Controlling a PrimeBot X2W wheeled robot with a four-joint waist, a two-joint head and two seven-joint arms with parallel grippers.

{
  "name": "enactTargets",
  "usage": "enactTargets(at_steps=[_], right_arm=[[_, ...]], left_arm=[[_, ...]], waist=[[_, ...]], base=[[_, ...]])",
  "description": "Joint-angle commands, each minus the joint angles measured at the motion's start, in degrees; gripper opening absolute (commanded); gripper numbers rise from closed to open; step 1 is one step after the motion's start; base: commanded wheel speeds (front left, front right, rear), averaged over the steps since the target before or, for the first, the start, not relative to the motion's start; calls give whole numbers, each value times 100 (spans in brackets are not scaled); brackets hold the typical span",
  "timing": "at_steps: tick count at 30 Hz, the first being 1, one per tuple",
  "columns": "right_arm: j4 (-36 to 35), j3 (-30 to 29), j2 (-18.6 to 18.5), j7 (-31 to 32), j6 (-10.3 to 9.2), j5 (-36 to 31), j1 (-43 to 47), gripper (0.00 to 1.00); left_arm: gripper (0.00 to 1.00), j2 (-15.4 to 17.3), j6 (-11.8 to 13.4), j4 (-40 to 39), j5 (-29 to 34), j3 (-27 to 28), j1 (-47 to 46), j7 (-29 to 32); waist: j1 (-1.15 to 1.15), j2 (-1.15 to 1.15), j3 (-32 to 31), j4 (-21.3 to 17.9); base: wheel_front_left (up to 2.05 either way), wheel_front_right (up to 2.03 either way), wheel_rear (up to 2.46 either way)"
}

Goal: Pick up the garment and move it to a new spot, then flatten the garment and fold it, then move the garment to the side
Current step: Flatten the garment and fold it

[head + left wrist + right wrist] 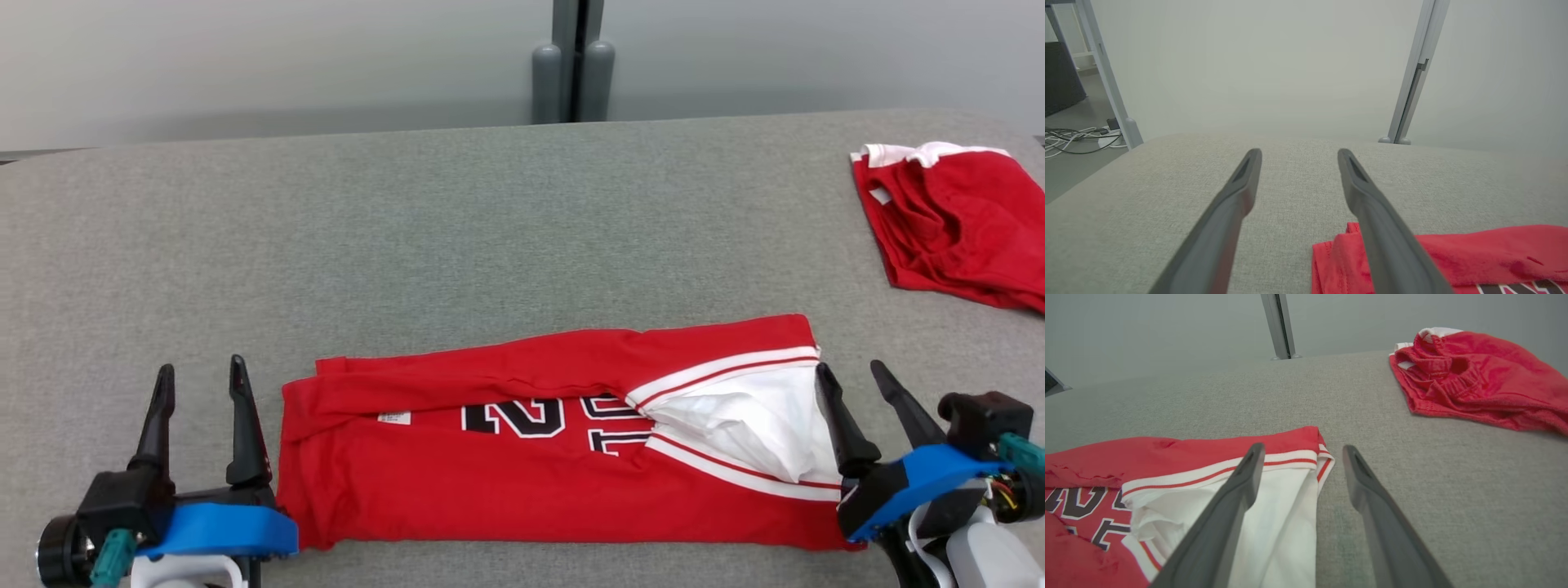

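The garment (506, 482), a red jersey with black-and-white numbers and white trim, lies folded into a long band along the near side of the grey table (490, 220). My left gripper (202, 371) stands open just off its left end, nothing between the fingers. The left wrist view has that gripper (1299, 153) over bare cloth with the garment's corner (1474, 253) at the right finger. My right gripper (851, 367) is open at the garment's right end, its left finger over the white lining. In the right wrist view the gripper (1303, 448) straddles the garment's edge (1274, 522).
A second red garment (959, 224) with white trim lies crumpled at the table's far right, also in the right wrist view (1478, 379). A grey post (573, 61) rises behind the table's far edge. Cables (1073, 139) lie on the floor to the left.
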Motion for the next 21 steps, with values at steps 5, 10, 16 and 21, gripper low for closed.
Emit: enactTargets(at_steps=[5, 10, 16, 21], right_arm=[[559, -77, 79, 270, 3, -217, -269, 100], [1111, -99, 163, 305, 3, -266, -426, 100], [1734, -8, 212, 272, 3, -206, -590, 100], [2146, 216, 304, 255, 4, -52, -638, 100]], left_arm=[[100, -190, -34, -267, 408, 296, 235, -23], [100, -313, -96, -328, 595, 507, 387, -24], [100, -413, -39, -255, 752, 658, 493, -24], [100, -455, -67, -228, 805, 654, 526, -24]], waist=[[0, 0, 9, 147], [0, 0, 18, 253], [0, 0, 19, 317], [0, 0, 11, 330]], base=[[0, 0, 0], [0, 0, 0], [0, 0, 0], [0, 0, 0]])
